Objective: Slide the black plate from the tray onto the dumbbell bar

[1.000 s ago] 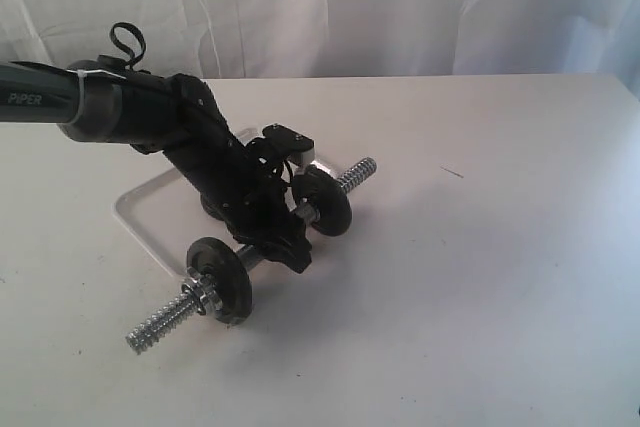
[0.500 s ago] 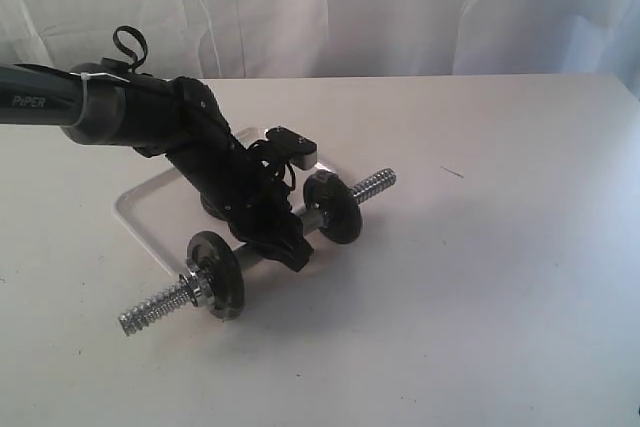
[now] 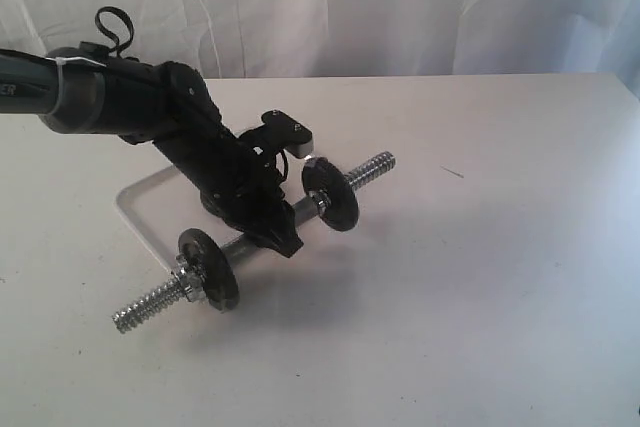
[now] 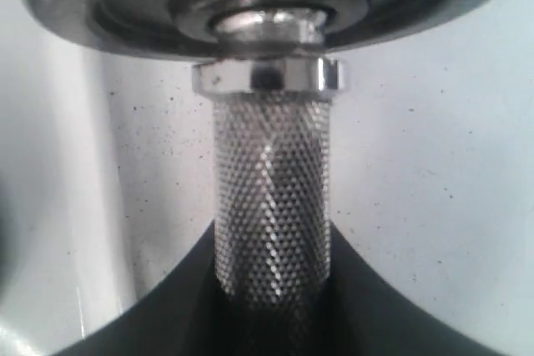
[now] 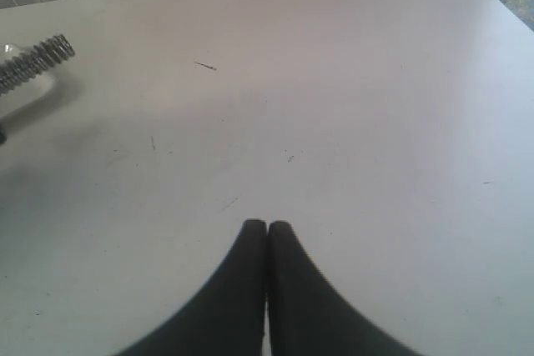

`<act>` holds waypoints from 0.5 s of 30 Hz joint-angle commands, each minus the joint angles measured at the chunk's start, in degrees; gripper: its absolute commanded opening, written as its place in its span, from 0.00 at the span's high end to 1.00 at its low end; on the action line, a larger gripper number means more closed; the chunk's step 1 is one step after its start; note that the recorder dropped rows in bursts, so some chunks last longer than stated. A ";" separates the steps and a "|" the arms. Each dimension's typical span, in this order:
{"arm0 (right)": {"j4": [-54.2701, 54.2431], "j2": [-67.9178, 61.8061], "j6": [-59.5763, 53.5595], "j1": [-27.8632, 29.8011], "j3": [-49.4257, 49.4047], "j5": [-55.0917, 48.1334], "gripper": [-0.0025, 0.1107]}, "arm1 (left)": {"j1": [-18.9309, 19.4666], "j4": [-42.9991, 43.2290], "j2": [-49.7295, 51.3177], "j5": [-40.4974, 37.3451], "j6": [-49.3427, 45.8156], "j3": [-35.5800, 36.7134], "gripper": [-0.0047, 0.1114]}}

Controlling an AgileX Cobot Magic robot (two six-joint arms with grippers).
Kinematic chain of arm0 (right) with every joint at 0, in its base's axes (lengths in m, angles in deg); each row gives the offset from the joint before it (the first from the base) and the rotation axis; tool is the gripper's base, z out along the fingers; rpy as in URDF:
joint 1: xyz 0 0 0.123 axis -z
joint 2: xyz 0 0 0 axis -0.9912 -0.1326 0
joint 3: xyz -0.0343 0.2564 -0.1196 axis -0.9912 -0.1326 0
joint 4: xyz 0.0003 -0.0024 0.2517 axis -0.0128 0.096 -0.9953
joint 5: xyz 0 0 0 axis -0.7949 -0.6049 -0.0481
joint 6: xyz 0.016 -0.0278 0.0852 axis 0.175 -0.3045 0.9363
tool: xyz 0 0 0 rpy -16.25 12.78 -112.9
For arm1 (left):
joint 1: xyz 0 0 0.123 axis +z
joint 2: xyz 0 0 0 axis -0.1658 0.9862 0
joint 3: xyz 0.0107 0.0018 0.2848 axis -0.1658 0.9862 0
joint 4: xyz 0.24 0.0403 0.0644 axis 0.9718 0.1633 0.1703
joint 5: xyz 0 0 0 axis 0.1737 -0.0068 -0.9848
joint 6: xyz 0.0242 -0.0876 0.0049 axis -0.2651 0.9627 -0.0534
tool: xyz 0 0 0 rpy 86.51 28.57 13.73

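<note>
Looking at the open room first: the white table (image 3: 500,277) is bare to the right of the dumbbell apart from one tiny dark mark (image 3: 452,172). Its far edge runs along a white curtain (image 3: 400,7). Most of the clutter sits left of centre.

The left gripper (image 3: 278,237) is pinched around the knurled middle of the dumbbell bar (image 3: 305,210), between the two black discs (image 3: 330,197) already on it. In the left wrist view the knurled grip comes straight out from between the dark fingers (image 4: 167,323) and runs up to a silver collar nut (image 4: 267,77) snug against a disc. The bar sits diagonal, one threaded end toward the near left and the other toward the far right. There's a shadow under it, but I can't tell if it's fully off the table.

The right gripper (image 5: 267,231) has its jaws pressed together on nothing, over bare table, well apart from the bar's threaded end.

The tray (image 3: 135,209) is behind the bar, mostly covered by the left arm. A dark rounded bit under the arm, over the tray, looks like the black plate (image 3: 212,207), though I can't say for sure.
</note>
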 commanded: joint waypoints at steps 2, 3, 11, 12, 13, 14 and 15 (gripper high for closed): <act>0.27 0.26 0.07 0.13 -0.25 0.63 0.98 | 0.03 -4.96 -6.42 1.94 -0.69 -1.66 0.96; 0.27 0.26 0.07 0.13 -0.25 0.63 0.98 | 0.03 -4.96 -6.82 1.94 -0.69 -1.66 0.96; 0.27 0.26 0.07 0.13 -0.25 0.63 0.98 | 0.03 -4.96 -11.87 1.97 -0.95 2.15 0.96; 0.27 0.26 0.07 0.13 -0.25 0.63 0.98 | 0.03 -4.96 -12.56 2.27 -1.25 3.18 0.96; 0.27 0.26 0.07 0.13 -0.25 0.63 0.98 | 0.03 -4.96 -13.25 2.90 -1.64 4.31 0.96; 0.27 0.26 0.07 0.13 -0.25 0.63 0.98 | 0.03 -4.96 -13.78 3.37 -1.99 5.49 0.96; 0.27 0.26 0.07 0.13 -0.25 0.63 0.98 | 0.03 -4.96 -14.46 3.62 -1.95 6.57 0.96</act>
